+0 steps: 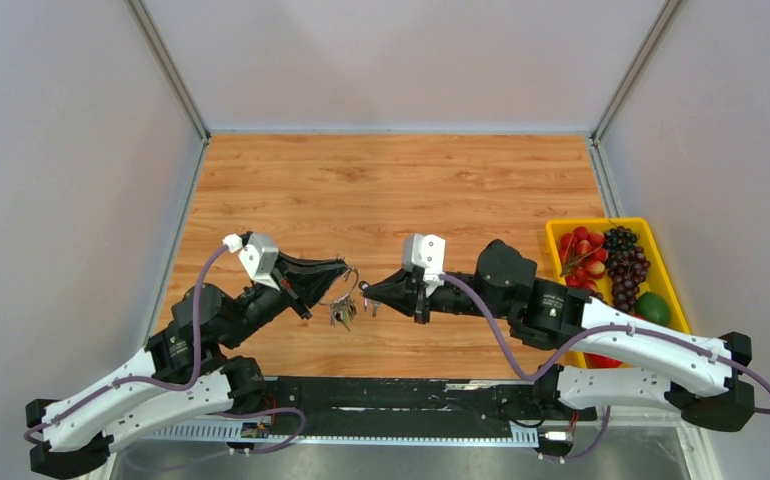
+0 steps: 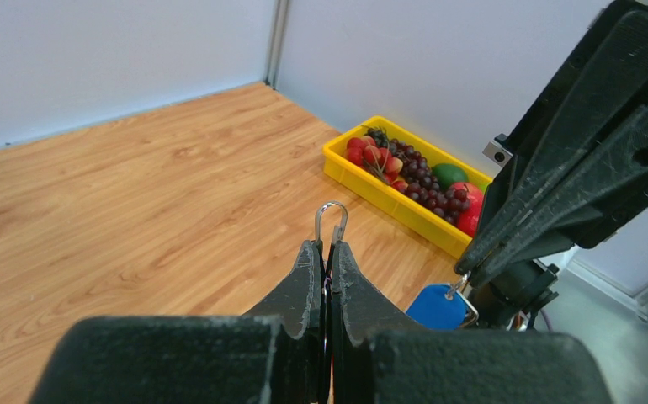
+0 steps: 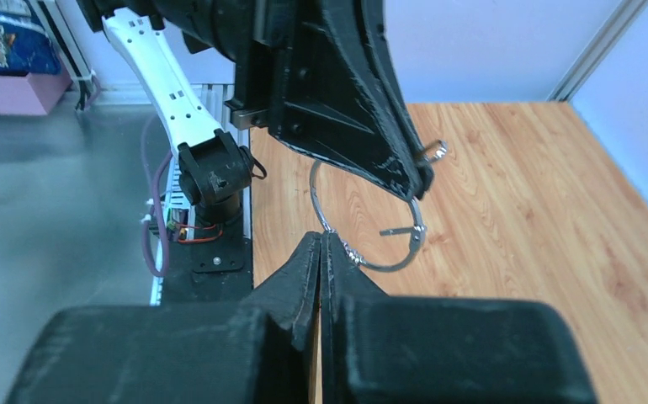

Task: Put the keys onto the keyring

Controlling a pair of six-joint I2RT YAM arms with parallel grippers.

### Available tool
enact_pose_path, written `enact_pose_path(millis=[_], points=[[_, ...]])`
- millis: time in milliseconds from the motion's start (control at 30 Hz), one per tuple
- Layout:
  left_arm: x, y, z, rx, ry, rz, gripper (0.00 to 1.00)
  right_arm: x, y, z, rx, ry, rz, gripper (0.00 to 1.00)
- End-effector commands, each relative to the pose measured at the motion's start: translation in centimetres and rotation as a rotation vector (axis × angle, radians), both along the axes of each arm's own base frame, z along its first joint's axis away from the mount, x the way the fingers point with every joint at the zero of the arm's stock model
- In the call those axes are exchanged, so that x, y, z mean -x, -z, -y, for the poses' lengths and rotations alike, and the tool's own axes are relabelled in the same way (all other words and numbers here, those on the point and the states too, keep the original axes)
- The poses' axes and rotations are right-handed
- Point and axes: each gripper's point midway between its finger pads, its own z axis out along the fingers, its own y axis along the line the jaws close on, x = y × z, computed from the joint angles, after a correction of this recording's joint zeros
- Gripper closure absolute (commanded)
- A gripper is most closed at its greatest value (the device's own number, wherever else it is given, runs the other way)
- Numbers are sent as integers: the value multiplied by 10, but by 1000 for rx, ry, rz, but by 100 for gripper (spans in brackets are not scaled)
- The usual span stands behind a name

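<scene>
My left gripper (image 1: pixel 347 268) is shut on the keyring (image 3: pixel 388 268), a thin silver wire ring. The ring's small end loop (image 2: pixel 320 220) sticks out past the left gripper (image 2: pixel 329 248). A bunch of keys (image 1: pixel 342 313) hangs from the ring well above the table. My right gripper (image 1: pixel 365 288) faces the left one, tip to tip. The right gripper (image 3: pixel 321 240) is shut, and the ring's wire is close to its tips. A key's blue tag (image 2: pixel 437 307) dangles on a small link from the right fingers (image 2: pixel 573 185). What exactly sits between those jaws is hidden.
A yellow tray (image 1: pixel 601 222) of grapes, strawberries and other fruit stands at the right edge of the wooden table (image 1: pixel 391 190). Grey walls close off the left, back and right sides. The arm bases and a black rail run along the near edge.
</scene>
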Motion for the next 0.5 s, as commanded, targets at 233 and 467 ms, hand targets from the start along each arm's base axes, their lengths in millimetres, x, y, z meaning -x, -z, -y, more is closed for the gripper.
enact_pose_path(millis=[233, 467], points=[[18, -29, 0, 66, 86, -4, 100, 11, -46, -12, -83, 36, 325, 100], [29, -31, 2, 66, 146, -12, 100, 17, -51, -10, -112, 72, 446, 100]])
